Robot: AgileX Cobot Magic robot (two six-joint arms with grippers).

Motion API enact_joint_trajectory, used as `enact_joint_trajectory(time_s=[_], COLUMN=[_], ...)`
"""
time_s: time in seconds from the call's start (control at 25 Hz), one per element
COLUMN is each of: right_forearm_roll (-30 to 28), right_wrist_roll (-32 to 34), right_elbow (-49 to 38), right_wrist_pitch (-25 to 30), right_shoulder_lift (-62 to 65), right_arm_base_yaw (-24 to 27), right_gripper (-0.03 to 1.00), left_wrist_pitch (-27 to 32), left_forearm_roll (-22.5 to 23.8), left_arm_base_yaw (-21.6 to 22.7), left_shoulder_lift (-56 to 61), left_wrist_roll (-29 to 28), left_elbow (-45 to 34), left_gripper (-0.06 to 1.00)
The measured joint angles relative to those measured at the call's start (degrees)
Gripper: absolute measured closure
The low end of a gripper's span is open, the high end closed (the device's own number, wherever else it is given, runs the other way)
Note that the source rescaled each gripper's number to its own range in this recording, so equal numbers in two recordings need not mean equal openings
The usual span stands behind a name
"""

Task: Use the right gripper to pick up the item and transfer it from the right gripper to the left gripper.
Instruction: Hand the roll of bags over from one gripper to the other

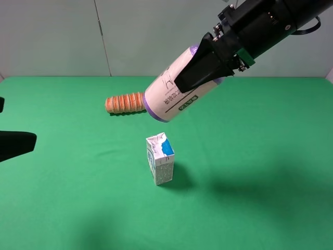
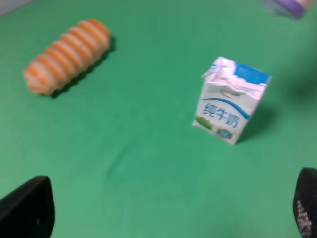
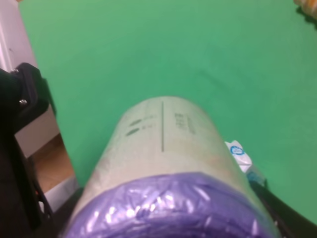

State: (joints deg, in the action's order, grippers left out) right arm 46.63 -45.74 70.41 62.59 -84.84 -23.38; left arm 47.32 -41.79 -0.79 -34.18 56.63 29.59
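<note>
My right gripper (image 1: 193, 78) is shut on the item (image 1: 171, 98), a cream canister with purple ends and a green label. It holds the item tilted in the air above the green table, over the orange roll and the carton. The right wrist view shows the canister (image 3: 166, 148) close up, its purple end nearest the camera. My left gripper (image 2: 166, 212) is open and empty, raised at the far left. Its black fingers (image 1: 18, 144) show at the exterior view's left edge, far from the item. The item's purple end (image 2: 290, 6) shows at the edge of the left wrist view.
A white-and-blue carton (image 1: 160, 159) stands upright mid-table, below the held canister; it also shows in the left wrist view (image 2: 230, 101). An orange ridged roll (image 1: 125, 102) lies behind it, also seen in the left wrist view (image 2: 67, 55). Green cloth (image 1: 250, 198) covers the table.
</note>
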Motion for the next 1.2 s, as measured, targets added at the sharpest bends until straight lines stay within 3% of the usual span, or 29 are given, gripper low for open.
enact_joint_trajectory(time_s=[0.56, 0.96, 1.2], right_forearm_roll=[2.30, 2.30, 2.30], right_wrist_roll=[-1.12, -1.29, -1.29], right_elbow=[0.00, 0.00, 0.00], right_wrist_pitch=[3.33, 3.66, 3.66], right_shoulder_lift=[0.00, 0.00, 0.00], right_arm_base_yaw=[0.00, 0.00, 0.00], right_gripper=[0.92, 0.92, 0.92], left_wrist_pitch=[-7.33, -16.08, -18.34], left_forearm_roll=[-6.89, -7.33, -7.33], left_arm_base_yaw=[-14.35, -27.24, -32.63], left_shoulder_lift=[-18.85, -32.92, -39.40], left_wrist_roll=[12.94, 13.95, 14.01], left_elbow=[1.11, 8.18, 13.87], left_gripper=[0.08, 0.08, 0.08])
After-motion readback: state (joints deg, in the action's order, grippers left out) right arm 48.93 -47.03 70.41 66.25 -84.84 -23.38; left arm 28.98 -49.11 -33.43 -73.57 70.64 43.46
